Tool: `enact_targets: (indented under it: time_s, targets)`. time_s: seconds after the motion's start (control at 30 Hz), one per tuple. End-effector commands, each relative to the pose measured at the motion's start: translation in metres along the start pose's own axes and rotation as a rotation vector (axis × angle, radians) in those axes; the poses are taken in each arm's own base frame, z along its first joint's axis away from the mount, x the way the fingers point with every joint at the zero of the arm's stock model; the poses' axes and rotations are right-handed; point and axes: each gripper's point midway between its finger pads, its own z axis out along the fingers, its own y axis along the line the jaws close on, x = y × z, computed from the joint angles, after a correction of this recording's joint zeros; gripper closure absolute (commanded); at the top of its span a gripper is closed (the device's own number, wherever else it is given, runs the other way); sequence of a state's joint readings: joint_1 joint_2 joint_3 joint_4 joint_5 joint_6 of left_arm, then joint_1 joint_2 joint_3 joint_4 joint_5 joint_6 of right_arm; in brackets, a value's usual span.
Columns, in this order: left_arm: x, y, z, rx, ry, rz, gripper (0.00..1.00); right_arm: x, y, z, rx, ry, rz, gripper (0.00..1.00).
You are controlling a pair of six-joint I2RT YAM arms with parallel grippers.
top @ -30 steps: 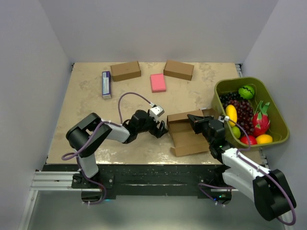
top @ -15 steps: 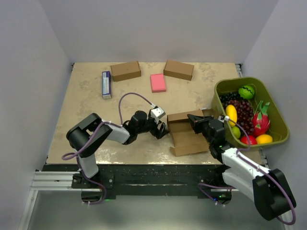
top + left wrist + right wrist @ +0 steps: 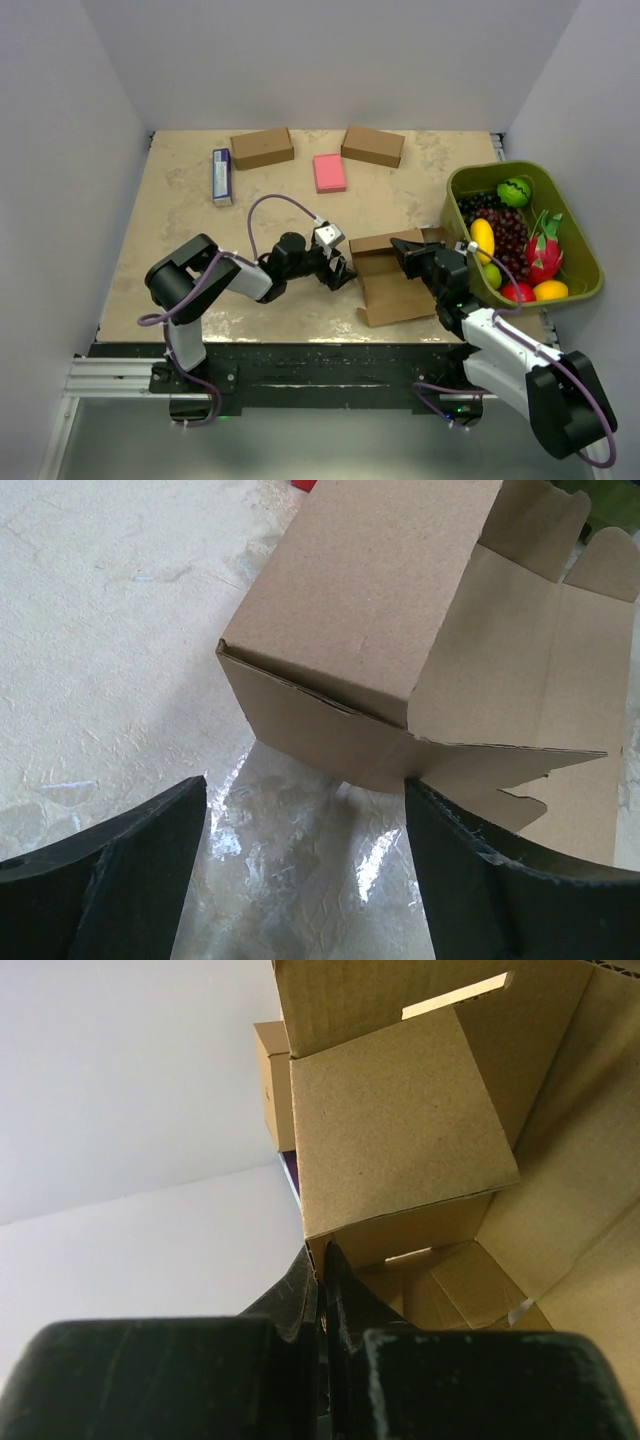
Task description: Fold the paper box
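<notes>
The paper box (image 3: 392,278) is a brown cardboard sheet, partly folded up, lying at the near middle of the table. My left gripper (image 3: 341,271) is at its left end, open. In the left wrist view the box's corner (image 3: 380,640) stands just ahead of the gripper (image 3: 305,865), and the right finger (image 3: 500,880) is beside a low flap. My right gripper (image 3: 408,251) is at the box's far right part, shut on a raised cardboard wall. The right wrist view shows that gripper (image 3: 322,1272) pinching the wall's edge (image 3: 400,1130).
Two ready-made brown boxes (image 3: 262,147) (image 3: 372,145) and a pink pad (image 3: 329,172) lie along the back. A blue-and-white carton (image 3: 221,175) is at the back left. A green basket (image 3: 500,168) of fruit stands at the right, close to my right arm.
My left gripper has crept right toward the box's left end and opened slightly wider. The right gripper and the box have not visibly moved.
</notes>
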State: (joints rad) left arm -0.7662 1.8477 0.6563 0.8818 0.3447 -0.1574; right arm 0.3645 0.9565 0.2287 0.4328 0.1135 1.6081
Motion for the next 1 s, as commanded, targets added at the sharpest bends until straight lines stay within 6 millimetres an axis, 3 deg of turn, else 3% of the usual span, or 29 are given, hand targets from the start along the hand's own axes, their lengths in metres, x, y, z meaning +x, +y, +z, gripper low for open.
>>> enact_targets:
  time_s: [0.0,0.43,0.97]
  targets:
    - [-0.041,-0.009,0.005,0.037,-0.144,0.041,0.13,-0.011,-0.011,0.003,0.039,-0.051,0.012,1.00]
    - [-0.042,-0.002,-0.005,-0.015,-0.168,0.067,0.04,-0.010,-0.010,0.003,0.038,-0.048,0.002,1.00]
    - [-0.050,0.001,-0.004,-0.030,-0.208,0.065,0.06,-0.022,-0.051,0.002,0.128,-0.105,-0.079,1.00]
